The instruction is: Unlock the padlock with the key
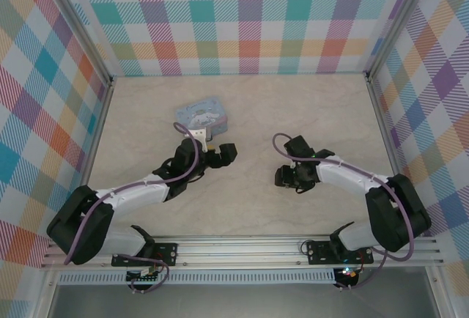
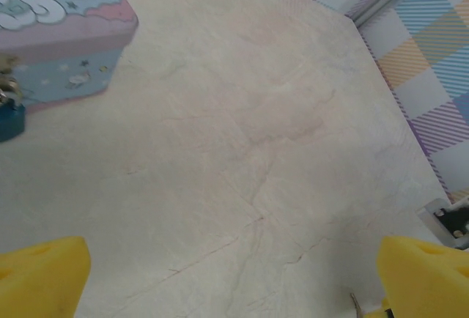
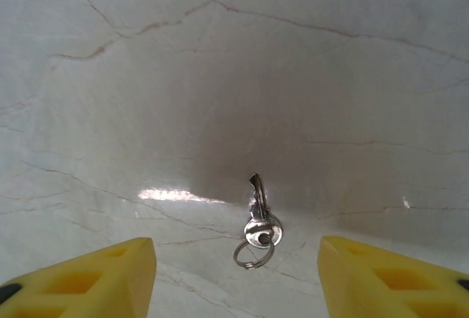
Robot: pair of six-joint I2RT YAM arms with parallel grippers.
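The key (image 3: 257,215), small and silvery with a split ring on its head, lies flat on the marble tabletop. My right gripper (image 3: 236,281) hangs just above it, open, with a yellow pad (image 3: 95,278) on either side and neither touching the key. In the top view the right gripper (image 1: 283,176) points left at mid-table. The padlock (image 2: 9,120) shows its blue body at the left edge of the left wrist view, hanging at the front of the tin. My left gripper (image 2: 233,281) is open over bare table, to the right of the padlock. In the top view it (image 1: 223,154) sits just below the tin.
A pale blue tin (image 1: 201,116) with a white cartoon character stands at the back left of the marble table (image 1: 293,113). Checked fabric walls on metal frames (image 1: 385,113) close in the left, right and far sides.
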